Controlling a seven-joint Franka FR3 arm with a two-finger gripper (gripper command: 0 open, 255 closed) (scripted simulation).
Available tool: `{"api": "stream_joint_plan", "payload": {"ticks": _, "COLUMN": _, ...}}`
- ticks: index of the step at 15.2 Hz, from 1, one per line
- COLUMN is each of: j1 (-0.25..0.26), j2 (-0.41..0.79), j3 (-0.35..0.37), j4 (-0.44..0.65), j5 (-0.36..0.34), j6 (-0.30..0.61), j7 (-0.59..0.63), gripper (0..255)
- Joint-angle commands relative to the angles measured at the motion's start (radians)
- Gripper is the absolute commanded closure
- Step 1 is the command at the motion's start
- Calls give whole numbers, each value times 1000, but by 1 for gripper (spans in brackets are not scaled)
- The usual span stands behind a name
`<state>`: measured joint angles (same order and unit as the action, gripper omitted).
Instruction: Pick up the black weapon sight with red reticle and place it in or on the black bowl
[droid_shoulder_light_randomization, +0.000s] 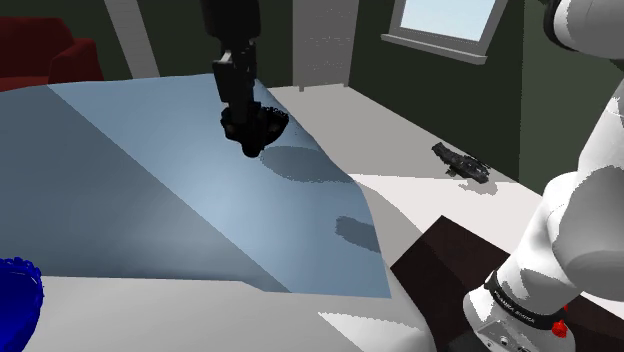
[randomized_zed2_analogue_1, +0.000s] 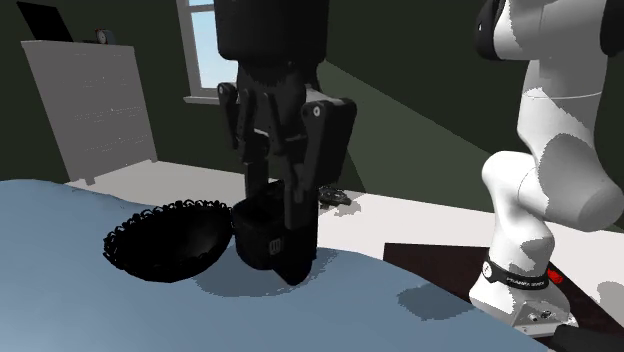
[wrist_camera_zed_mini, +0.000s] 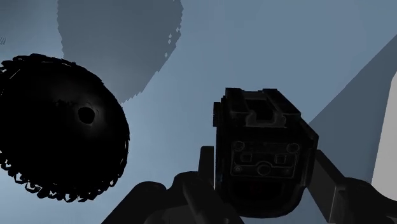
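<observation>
Gripper (randomized_zed2_analogue_1: 280, 228) holds black sight (randomized_zed2_analogue_1: 256, 238) beside black bowl (randomized_zed2_analogue_1: 160, 250)
Fingers (wrist_camera_zed_mini: 205, 167) clamp the sight above the blue surface (droid_shoulder_light_randomization: 150, 200), the bowl just beside it.

I see my arm (randomized_zed2_analogue_1: 545, 190) as a chain of rounded white shells, shaded grey on their undersides, with dark joints (randomized_zed2_analogue_1: 486, 32) where the segments meet. Near its foot a black ring (randomized_zed2_analogue_1: 515, 277) carries a line of tiny white lettering that I cannot read, and a small red knob (randomized_zed2_analogue_1: 553, 277) sits beside it. Below that is a pale grey base plate (randomized_zed2_analogue_1: 535, 315) with a few small dark marks. The tool (randomized_zed2_analogue_1: 278, 240) is black all over: a blocky body, angular side housings with faint grey edges, and two flat, straight fingers (wrist_camera_zed_mini: 340, 194).
</observation>
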<state>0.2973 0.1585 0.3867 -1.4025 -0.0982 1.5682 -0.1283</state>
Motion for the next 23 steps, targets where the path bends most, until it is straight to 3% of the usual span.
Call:
{"api": "stream_joint_plan", "payload": {"ticks": 1, "j1": -20, "j2": 23, "j3": -16, "j4": 38, "j5": -5, "j6": -14, "j7": -40, "gripper": 255}}
{"api": "stream_joint_plan", "payload": {"ticks": 10, "j1": -102, "j2": 186, "j3": -82, "j4": 276, "j5": -39, "j6": -84, "j7": -211, "gripper": 255}}
{"api": "stream_joint_plan", "payload": {"ticks": 14, "j1": -123, "j2": 312, "j3": -107, "j4": 474, "j5": -62, "j6": -154, "j7": -284, "gripper": 255}}
{"api": "stream_joint_plan", "payload": {"ticks": 16, "j1": -122, "j2": 415, "j3": -122, "j4": 645, "j5": -81, "j6": -221, "j7": -324, "gripper": 255}}
{"api": "stream_joint_plan", "payload": {"ticks": 23, "j1": -164, "j2": 314, "j3": -115, "j4": 379, "j5": -56, "j6": -56, "j7": -315, "gripper": 255}}
